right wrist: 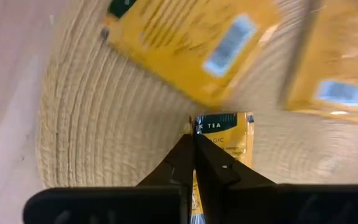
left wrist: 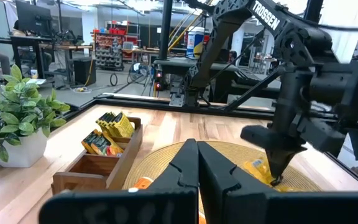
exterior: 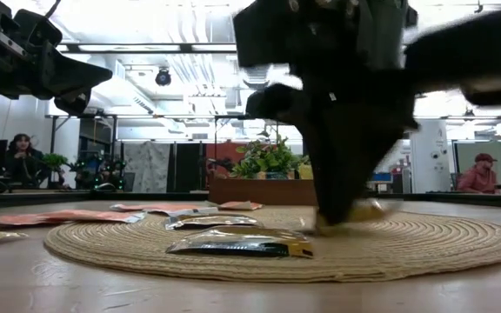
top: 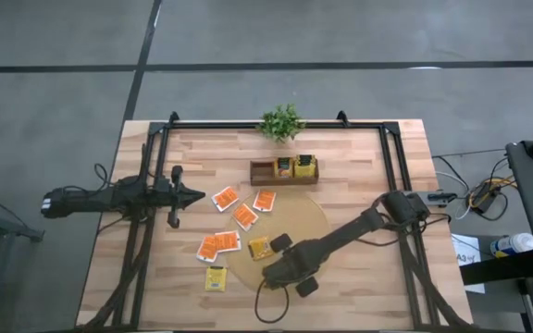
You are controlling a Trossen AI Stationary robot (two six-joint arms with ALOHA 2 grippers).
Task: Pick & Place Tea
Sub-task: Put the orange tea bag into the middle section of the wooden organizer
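Yellow and orange-red tea packets lie flat on the wooden table (top: 359, 277) and on the round woven mat (top: 308, 222): orange ones (top: 244, 215) toward the left, yellow ones (top: 259, 248) (top: 215, 278) nearer. My right gripper (exterior: 346, 219) points down over the mat's near part, shut on a yellow packet (right wrist: 225, 134). More yellow packets stand upright in the wooden tray (top: 285, 170). My left gripper (left wrist: 197, 168) is shut and holds nothing. It hovers above the table's left side (top: 192, 195). My right gripper pinches the yellow packet between its two fingers at one edge (right wrist: 199, 144), coming from above and pointing down. The packet's free end (exterior: 368, 211) sticks out beside the fingertips just at the mat's surface. I cannot tell whether it is lifted clear.
A small green plant (top: 281, 121) stands at the table's far edge behind the tray. A dark frame (top: 391, 157) runs along the far and side edges. Another yellow packet (exterior: 237, 246) lies on the mat close beside the right gripper. People sit in the room beyond.
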